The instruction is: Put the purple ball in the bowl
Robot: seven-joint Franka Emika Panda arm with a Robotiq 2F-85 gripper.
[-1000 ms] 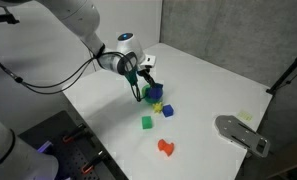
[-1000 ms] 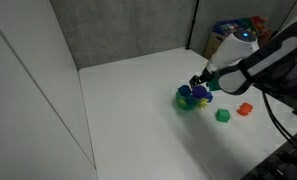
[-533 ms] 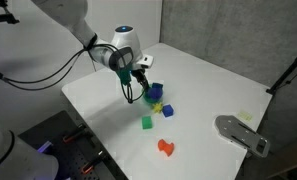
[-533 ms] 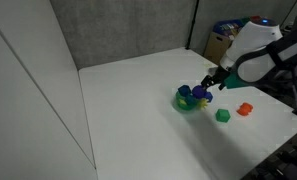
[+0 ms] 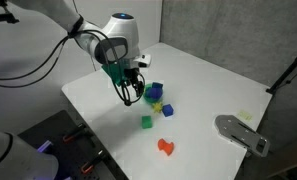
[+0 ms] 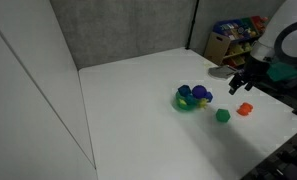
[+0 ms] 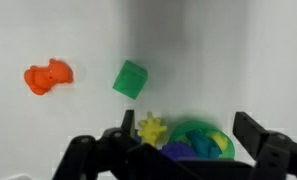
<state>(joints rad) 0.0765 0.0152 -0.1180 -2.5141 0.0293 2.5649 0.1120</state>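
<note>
The purple ball [image 6: 199, 94] lies inside the bright-green bowl [image 6: 181, 102], which also shows in an exterior view [image 5: 148, 96]. In the wrist view the bowl [image 7: 216, 131] sits at the bottom edge, with the ball [image 7: 176, 152] at its near-left side beside a teal piece. My gripper [image 5: 128, 97] is open and empty. It hangs apart from the bowl in both exterior views [image 6: 238, 88]. In the wrist view its two fingers [image 7: 185, 140] frame the bowl from above without touching it.
A yellow spiky toy [image 7: 152, 128] sits beside the bowl. A green cube [image 5: 146, 122], a blue cube [image 5: 168, 111] and an orange toy [image 5: 167, 147] lie nearby on the white table. A grey object [image 5: 243, 133] rests near the table's edge.
My gripper was at the bowl a second ago. It has drawn back from the bowl with its fingers open. The ball stays in the bowl.
</note>
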